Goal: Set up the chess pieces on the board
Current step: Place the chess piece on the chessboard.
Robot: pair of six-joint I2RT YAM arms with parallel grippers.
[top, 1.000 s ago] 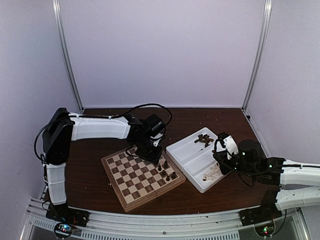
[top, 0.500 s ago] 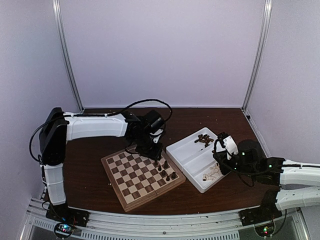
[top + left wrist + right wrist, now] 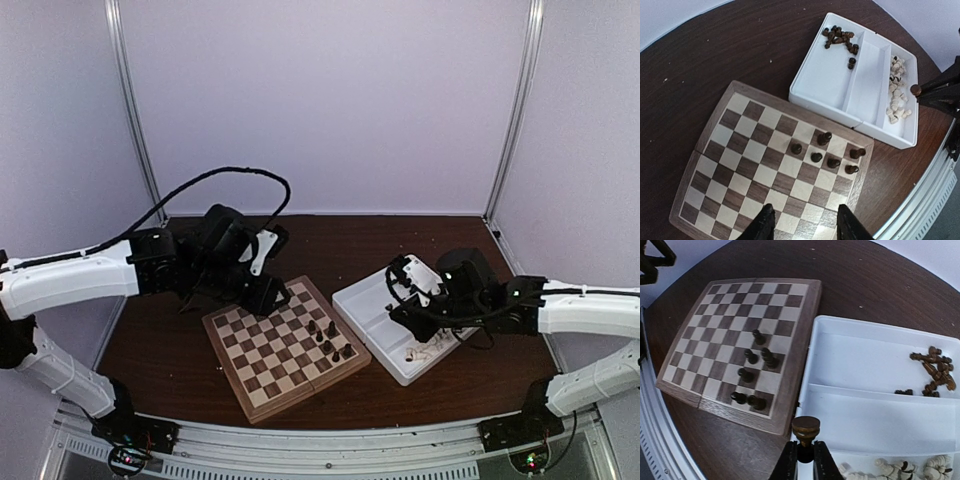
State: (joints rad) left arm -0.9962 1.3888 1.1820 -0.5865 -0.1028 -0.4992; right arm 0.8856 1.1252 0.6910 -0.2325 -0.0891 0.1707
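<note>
The board [image 3: 262,372] lies in the table's middle, with several dark chess pieces [image 3: 329,340] standing near its right edge. My left gripper [image 3: 805,227] hangs open over the board [image 3: 740,165], away from the standing pieces [image 3: 826,152], nothing between its fingers [image 3: 763,226]. It sits by the board's far left corner in the top view [image 3: 268,296]. My right gripper [image 3: 806,460] is shut on a dark brown chess piece [image 3: 806,429], base pinched, round head up, above the tray's near wall beside the board [image 3: 715,340]. That held piece also shows in the left wrist view [image 3: 915,90].
A white three-compartment tray [image 3: 865,355] sits right of the board. One compartment holds loose dark pieces [image 3: 934,371], another pale cream pieces [image 3: 900,470]. The dark wooden table [image 3: 180,350] is walled by pale panels with metal posts [image 3: 130,110]. A rail [image 3: 330,445] runs along the near edge.
My left gripper has opened and pulled back from the standing pieces toward the board's far left. My right gripper, still shut on its piece, has moved left over the tray toward the board.
</note>
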